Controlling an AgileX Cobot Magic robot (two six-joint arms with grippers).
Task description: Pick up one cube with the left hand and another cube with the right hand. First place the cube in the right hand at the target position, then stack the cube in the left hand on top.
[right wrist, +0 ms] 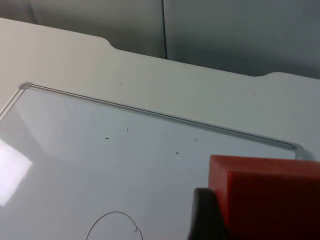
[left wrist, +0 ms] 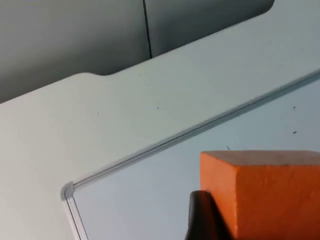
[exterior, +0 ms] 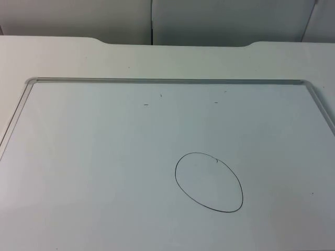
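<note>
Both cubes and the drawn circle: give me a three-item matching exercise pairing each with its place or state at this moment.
Column one:
1. Orange cube
2. Red cube
3. Thin black hand-drawn circle

Column two:
A. Drawn on the white board, nothing inside it
B. Held against the left gripper's black fingertip
C. Held against the right gripper's black fingertip

Pairs: 1-B, 2-C, 3-A. Both cubes are lifted above the white board, and nothing has yet been placed in the circle.

Both cubes run off the frame edge, the orange cube [left wrist: 272, 197] on the left wrist cam and the red cube [right wrist: 270, 197] on the right, each partly covered by a black fingertip.
</note>
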